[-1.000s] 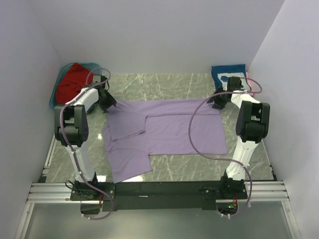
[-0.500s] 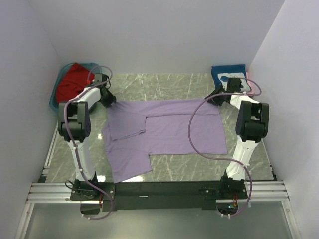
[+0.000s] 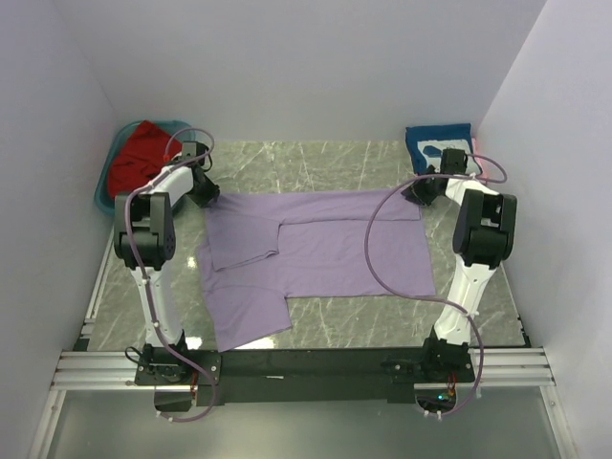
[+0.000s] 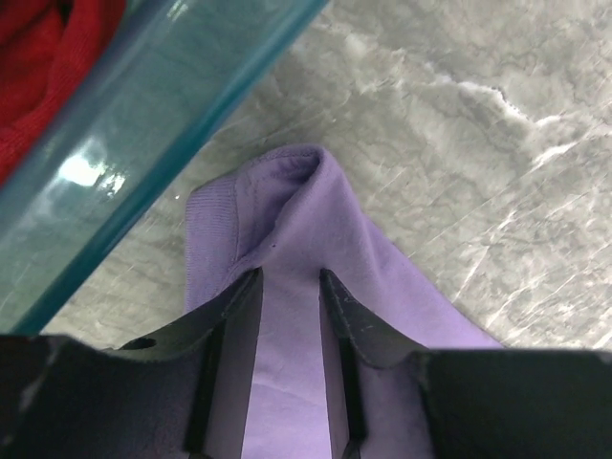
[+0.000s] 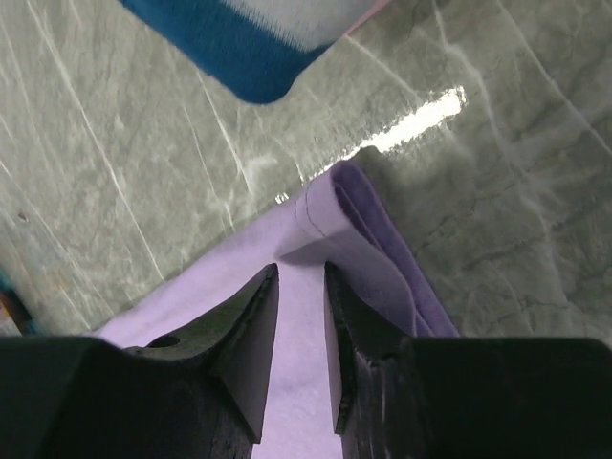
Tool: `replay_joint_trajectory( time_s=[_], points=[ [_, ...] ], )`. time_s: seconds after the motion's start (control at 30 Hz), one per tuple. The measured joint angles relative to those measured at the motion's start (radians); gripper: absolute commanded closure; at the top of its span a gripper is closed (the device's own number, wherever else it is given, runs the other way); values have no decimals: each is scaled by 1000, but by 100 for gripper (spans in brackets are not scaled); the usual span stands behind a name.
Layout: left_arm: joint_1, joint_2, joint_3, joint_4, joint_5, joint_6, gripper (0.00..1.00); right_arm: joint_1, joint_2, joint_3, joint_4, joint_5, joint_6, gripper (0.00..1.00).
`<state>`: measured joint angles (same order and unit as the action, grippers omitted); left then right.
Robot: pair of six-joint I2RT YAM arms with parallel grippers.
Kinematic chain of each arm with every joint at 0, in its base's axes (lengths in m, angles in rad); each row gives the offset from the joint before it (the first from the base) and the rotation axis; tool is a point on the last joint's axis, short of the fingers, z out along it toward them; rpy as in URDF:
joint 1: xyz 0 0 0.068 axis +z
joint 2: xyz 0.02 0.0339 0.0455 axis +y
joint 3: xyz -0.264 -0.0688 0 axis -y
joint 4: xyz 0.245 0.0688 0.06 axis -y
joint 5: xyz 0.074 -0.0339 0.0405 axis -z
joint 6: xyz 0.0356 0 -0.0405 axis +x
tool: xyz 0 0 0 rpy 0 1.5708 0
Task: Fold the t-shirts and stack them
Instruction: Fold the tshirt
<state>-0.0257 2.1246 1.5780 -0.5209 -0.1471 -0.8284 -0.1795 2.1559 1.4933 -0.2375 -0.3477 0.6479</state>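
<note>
The marble table [image 3: 335, 163] is filling the middle of the top view. On it one lavender t-shirt [image 3: 325, 258] is lying spread flat at the centre, with a flap already doubled in at centre left and one part trailing toward the lower left. Two arms are reaching up the frame, one along each side. One teal tub [image 3: 103, 186] is sitting in the upper left corner with one red t-shirt [image 3: 134, 158] heaped in it. One folded navy t-shirt [image 3: 438, 141] with a white graphic is lying at the upper right, and a thin pink edge [image 3: 494, 172] is peeking out beside it, too small to identify surely.

The left gripper [image 4: 287, 282] is pinching the lavender cloth's upper left corner. Its jaws are nearly closed, with the fabric bunching up just beyond the tips. The right gripper [image 5: 298, 277] is clamping the upper right corner the same way, at a narrow gap with cloth between.

The step in hand looks like seizing the upper edge for a lengthwise fold. The next move likely calls for lifting both corners together, level and taut, and carrying them down the frame toward the lower edge without letting the cloth slip.
</note>
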Motion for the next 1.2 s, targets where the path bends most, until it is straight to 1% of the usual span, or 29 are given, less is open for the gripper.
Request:
replay_joint_trajectory(
  time_s=[0.2, 0.4, 0.57, 0.63, 0.7, 0.73, 0.83, 0.87, 0.9, 0.93, 0.97, 1.03, 1.07, 1.2],
  points=[
    [0, 36, 60, -22, 5, 3, 59, -6, 41, 66, -37, -6, 13, 65],
    [0, 84, 135, -27, 27, 12, 53, -7, 126, 209, -87, -27, 14, 64],
    [0, 121, 205, -29, 56, 28, 43, -7, 180, 315, -123, -33, 1, 63],
    [0, 122, 217, -31, 64, 32, 41, -7, 187, 340, -134, -33, -14, 63],
    [3, 122, 225, -34, 66, 35, 37, -7, 179, 342, -134, -34, -29, 62],
    [5, 117, 226, -35, 74, 36, 34, -7, 172, 341, -135, -34, -37, 62],
    [8, 89, 226, -51, 84, 39, 27, -7, 129, 323, -146, -30, -55, 57],
    [10, 71, 225, -58, 89, 39, 26, -7, 105, 310, -150, -27, -63, 53],
    [11, 47, 223, -65, 91, 38, 26, -6, 73, 291, -153, -19, -70, 51],
    [11, 14, 213, -70, 93, 38, 22, -5, 31, 262, -154, -6, -81, 49],
    [11, -24, 196, -71, 93, 38, 22, -1, -8, 238, -166, 3, -88, 45],
    [6, -132, 145, -83, 89, 34, 17, 6, -114, 166, -178, 34, -105, 43],
    [-2, -202, 107, -89, 85, 33, 17, 12, -168, 132, -187, 50, -111, 40],
    [-57, -460, -54, -103, 55, 26, 16, 66, -398, -60, -191, 108, -137, 37]
  ],
)
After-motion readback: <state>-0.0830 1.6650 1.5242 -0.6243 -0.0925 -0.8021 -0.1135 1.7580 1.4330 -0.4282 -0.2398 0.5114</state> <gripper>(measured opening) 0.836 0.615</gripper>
